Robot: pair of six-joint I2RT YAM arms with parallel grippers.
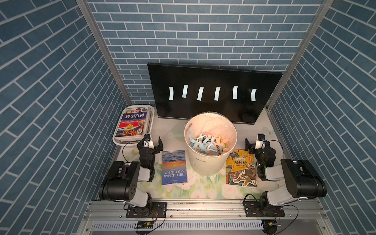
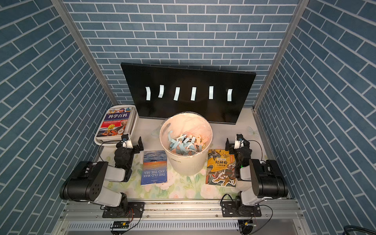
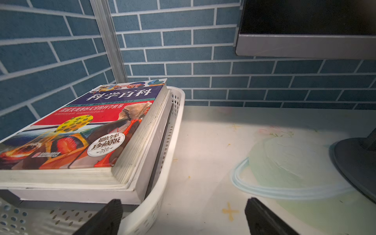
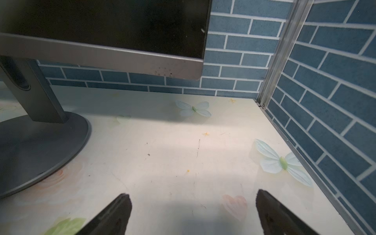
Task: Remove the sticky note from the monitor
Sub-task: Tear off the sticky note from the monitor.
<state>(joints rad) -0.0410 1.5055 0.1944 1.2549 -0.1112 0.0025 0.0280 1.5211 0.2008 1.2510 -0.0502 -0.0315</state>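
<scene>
The monitor (image 1: 213,78) stands at the back of the table, its dark screen facing me. Several pale sticky notes hang in a row across the screen, from the leftmost sticky note (image 1: 171,93) to the rightmost (image 1: 253,95); both top views show them. My left gripper (image 1: 154,140) rests low beside the basket, open and empty, and my left wrist view shows its fingertips (image 3: 116,203) wide apart over bare table. My right gripper (image 1: 254,140) sits low at the right, open with nothing between its fingers (image 4: 262,195). Both are well below and in front of the notes.
A white bin (image 1: 205,162) full of paper strips stands mid-table before the monitor. A white basket (image 1: 122,143) holding a thick book sits at the left. Two books lie flat: a blue one (image 1: 174,167) and a yellow one (image 1: 241,168). The monitor's round base (image 4: 30,152) sits behind the bin.
</scene>
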